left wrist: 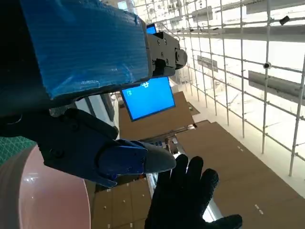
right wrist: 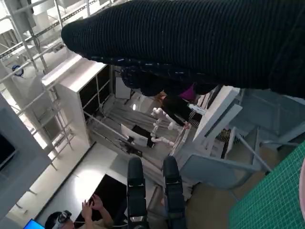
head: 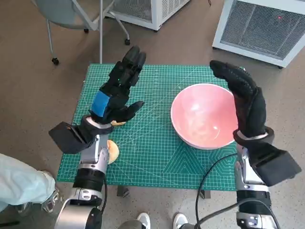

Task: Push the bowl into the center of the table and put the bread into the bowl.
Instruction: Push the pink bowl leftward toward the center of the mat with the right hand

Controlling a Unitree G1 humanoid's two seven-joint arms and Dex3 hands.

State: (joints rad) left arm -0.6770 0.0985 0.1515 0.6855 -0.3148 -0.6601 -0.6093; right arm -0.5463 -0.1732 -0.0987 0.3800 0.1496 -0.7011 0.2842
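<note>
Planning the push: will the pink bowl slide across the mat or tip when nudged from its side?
The bowl looks wide and shallow, so it will probably slide rather than tip. Its glossy surface suggests hard plastic, likely light and rigid. The mat may grip the base a little, so a low push seems safer.

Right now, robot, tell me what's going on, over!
Left hand open, right hand open, both empty. Pink bowl right of center, beside right hand. Bread half-hidden under left wrist. Nothing between.

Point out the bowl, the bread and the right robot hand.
bowl (head: 202, 114): head view, on its pink inner floor.
bread (head: 113, 151): head view, on the piece showing beside the left forearm.
right robot hand (head: 248, 102): head view, on the glove's back.
</note>
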